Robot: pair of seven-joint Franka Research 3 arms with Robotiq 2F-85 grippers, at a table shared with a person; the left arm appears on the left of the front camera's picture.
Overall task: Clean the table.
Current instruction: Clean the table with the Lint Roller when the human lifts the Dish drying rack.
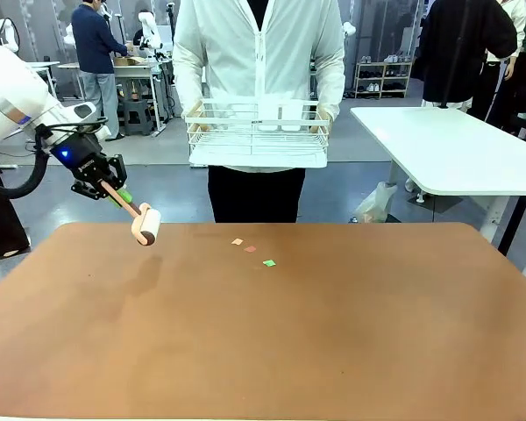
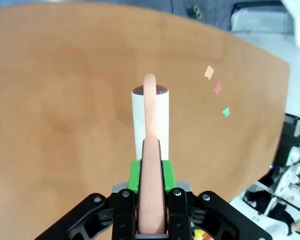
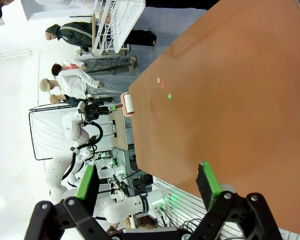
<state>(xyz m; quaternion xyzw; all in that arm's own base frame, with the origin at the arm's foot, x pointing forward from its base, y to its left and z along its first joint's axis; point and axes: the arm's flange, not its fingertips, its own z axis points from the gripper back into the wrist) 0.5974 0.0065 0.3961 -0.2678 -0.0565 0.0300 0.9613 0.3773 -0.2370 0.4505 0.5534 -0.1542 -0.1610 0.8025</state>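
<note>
Reddish-brown tabletop (image 1: pixel 289 333) spread wide, and the left tool (image 1: pixel 116 195) clamped a lint roller (image 1: pixel 146 224) above its far-left edge. From the left wrist, three paper scraps (image 2: pixel 217 89) sat ahead, off to one side; rolling flat across them seemed best. From the right wrist, the right tool (image 3: pixel 147 180) gaped empty near an edge, with a busy room beyond.

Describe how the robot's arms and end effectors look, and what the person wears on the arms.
The left arm is a rounded white casing with a small blue mark, a looping black cable and a blue light at the wrist. The left end effector and right end effector are black linkages with green pads. The person's sleeves are long and white.
</note>
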